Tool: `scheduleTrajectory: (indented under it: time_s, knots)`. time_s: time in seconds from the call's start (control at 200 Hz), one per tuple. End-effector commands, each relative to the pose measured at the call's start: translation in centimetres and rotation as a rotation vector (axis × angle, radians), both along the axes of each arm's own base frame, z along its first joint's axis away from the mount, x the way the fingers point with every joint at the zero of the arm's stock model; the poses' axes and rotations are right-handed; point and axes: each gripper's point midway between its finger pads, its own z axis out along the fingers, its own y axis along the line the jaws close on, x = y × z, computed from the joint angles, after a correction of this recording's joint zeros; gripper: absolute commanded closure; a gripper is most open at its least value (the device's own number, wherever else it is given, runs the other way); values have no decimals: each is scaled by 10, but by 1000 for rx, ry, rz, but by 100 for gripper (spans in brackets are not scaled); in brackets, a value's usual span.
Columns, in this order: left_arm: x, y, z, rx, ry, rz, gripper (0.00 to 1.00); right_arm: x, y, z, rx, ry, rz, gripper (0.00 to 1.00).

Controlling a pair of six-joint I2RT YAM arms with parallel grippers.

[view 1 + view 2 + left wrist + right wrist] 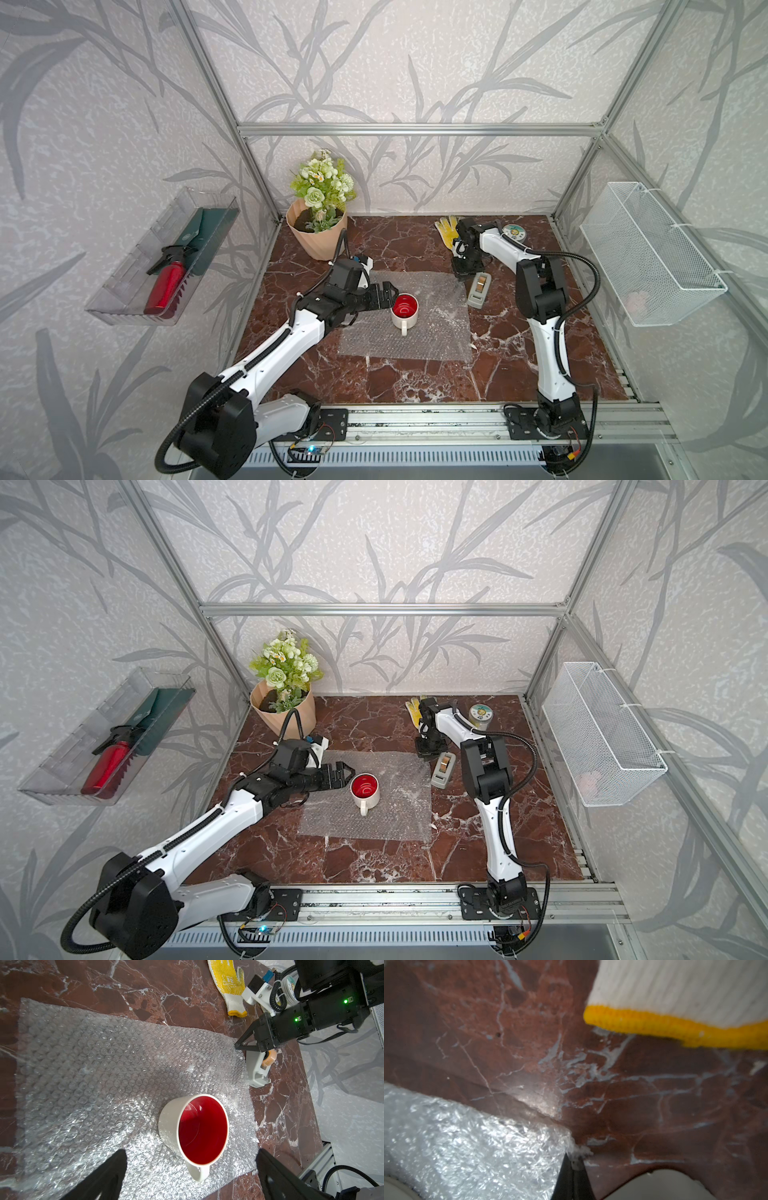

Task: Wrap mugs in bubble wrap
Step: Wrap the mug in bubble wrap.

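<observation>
A white mug point(404, 311) point(365, 789) point(195, 1126) with a red inside stands upright on the bubble wrap point(436, 332) point(399, 812) point(93, 1074), its handle towards the front. The wrap lies flat on the marble table. My left gripper point(388, 296) point(347, 777) point(191, 1153) is open, just left of the mug, with its fingers apart and not touching it. My right gripper point(461, 276) point(426, 756) point(236, 1046) point(574, 1159) points down at the wrap's far right corner. Its jaws are shut on the tip of the bubble wrap point(467, 1147).
A grey tape dispenser point(478, 291) stands right beside the wrap's right edge. Behind the right gripper lie a yellow-dotted glove point(445, 230) and a small jar point(514, 232). A flower pot point(318, 232) stands at the back left. A wire basket point(648, 253) hangs on the right wall.
</observation>
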Motion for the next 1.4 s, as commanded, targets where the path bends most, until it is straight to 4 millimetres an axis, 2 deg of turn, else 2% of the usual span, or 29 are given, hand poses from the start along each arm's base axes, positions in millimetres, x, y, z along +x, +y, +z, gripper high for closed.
scheduleTrajectory:
  time_s: [0.0,0.11,0.195,0.315,0.52,0.765,0.875,1.06,1.21,1.395]
  knots:
    - [-8,7,0,16,13,22,2,-4,17,47,87,-73,-7,100]
    - [-12,7,-2,3,28,28,3,-15,29,79,175,-134,-7,100]
    - [-15,7,-7,3,45,28,7,-29,41,95,236,-160,5,100]
    - [-18,7,-10,-4,54,32,16,-57,54,107,249,-164,52,100]
    - [-19,7,-7,-20,54,52,16,-98,87,131,370,-169,102,100]
    - [-20,9,-12,-38,67,84,17,-138,141,148,538,-125,165,100]
    - [-20,11,-12,-40,68,97,21,-150,156,143,556,-101,181,100]
    - [-20,12,-12,-51,73,117,24,-165,176,121,545,-55,209,100]
    - [-20,6,-14,-66,77,108,23,-167,186,103,529,-39,211,100]
    - [-20,-1,-29,-50,113,93,23,-161,191,83,518,-31,187,100]
